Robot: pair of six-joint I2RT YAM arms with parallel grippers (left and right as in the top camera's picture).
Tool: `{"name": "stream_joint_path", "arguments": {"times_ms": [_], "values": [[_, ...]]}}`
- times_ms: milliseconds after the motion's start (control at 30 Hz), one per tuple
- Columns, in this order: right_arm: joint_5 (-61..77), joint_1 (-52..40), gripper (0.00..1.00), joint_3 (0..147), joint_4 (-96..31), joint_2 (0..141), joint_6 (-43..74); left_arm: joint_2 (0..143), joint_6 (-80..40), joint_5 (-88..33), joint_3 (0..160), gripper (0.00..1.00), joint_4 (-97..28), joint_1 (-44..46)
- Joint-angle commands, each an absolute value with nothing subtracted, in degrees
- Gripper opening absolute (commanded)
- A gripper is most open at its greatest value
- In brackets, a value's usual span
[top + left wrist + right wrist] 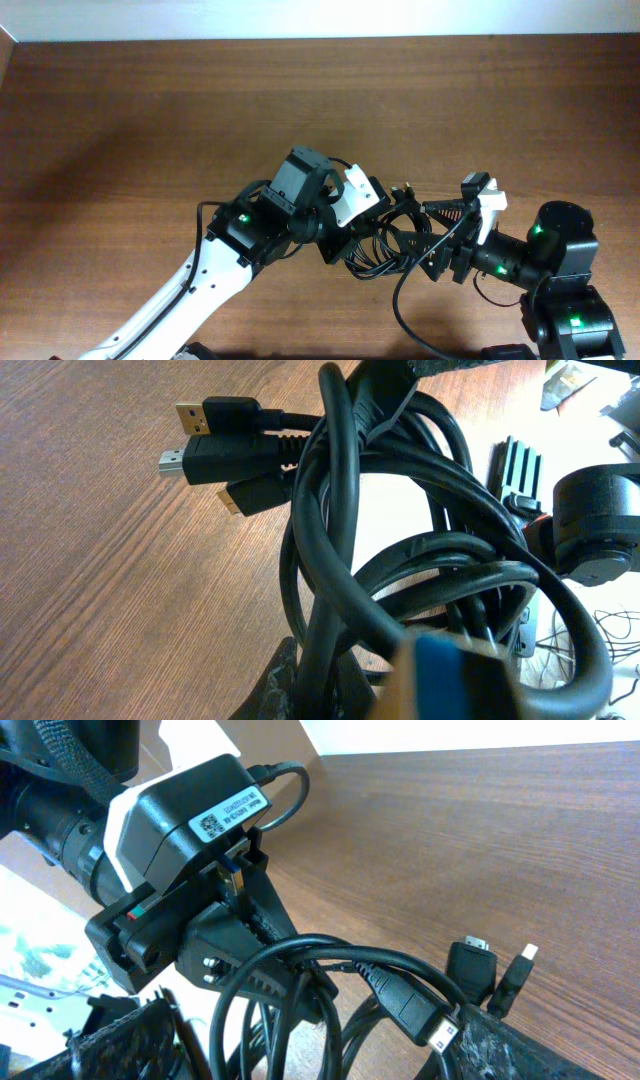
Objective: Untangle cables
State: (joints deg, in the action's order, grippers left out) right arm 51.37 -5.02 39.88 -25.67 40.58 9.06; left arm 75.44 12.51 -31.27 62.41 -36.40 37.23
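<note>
The cables (385,243) are a tangled bundle of black loops hanging between my two grippers at the table's middle. My left gripper (348,232) is shut on the bundle; in the left wrist view its dark fingers (298,682) pinch cable strands (335,540) that rise in loops. Three plugs (215,455) with gold or silver tips stick out at the upper left. My right gripper (443,238) stands open with its fingers wide. In the right wrist view, loops of the cables (300,1010) pass between its fingers, and a silver-tipped plug (425,1015) lies against the right finger (530,1045).
The brown wooden table (150,120) stretches to a white wall along its far edge. The two arms face each other closely, and the left arm's wrist and camera housing (185,810) fill the upper left of the right wrist view. Two more plugs (490,970) hang near the right finger.
</note>
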Motion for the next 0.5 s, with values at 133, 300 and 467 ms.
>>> {"name": "stream_joint_path", "arguments": {"times_ms": [133,300,467], "values": [[53.41,-5.21,0.88,40.73,-25.52,40.60,8.86,75.33,11.11,-34.85,63.16,0.00,-33.71,37.52],[53.63,-5.23,0.88,40.73,-25.50,40.60,8.88,75.35,9.67,-34.98,63.16,0.00,-33.32,37.52],[54.17,-5.23,0.88,40.73,-25.50,40.60,9.08,76.73,9.67,-34.96,63.16,0.00,-32.03,39.81]]}}
